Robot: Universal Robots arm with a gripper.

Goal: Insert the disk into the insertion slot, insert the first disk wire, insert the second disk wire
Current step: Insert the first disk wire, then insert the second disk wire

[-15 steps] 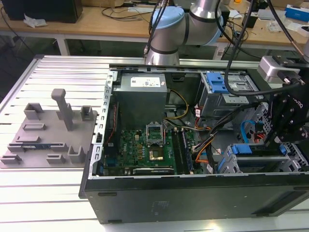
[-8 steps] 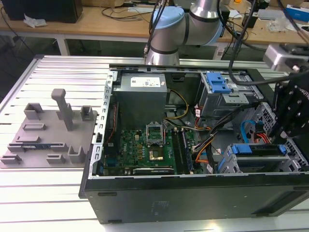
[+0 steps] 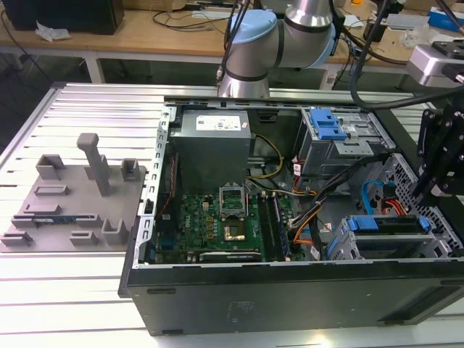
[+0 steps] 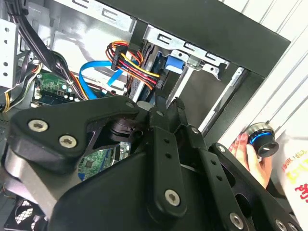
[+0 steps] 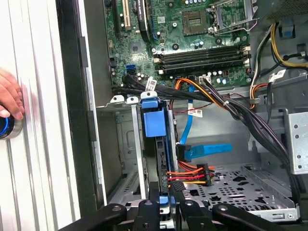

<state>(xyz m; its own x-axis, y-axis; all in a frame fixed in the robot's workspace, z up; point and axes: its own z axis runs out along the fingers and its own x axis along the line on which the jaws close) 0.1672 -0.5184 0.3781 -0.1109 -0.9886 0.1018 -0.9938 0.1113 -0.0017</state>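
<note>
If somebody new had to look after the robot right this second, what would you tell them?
Gripper: above the open computer case, just off one end of the disk.
Things: the disk, with its blue caddy, sits in the insertion slot. The red-orange-yellow wire bundle and the blue flat cable lie just beside it.
Done: the disk looks seated in the slot.
Left: the blue flat cable's plug seems apart from the disk. I cannot tell whether the coloured bundle is plugged in.
Also: a person's hand rests on a knob outside the case.
</note>
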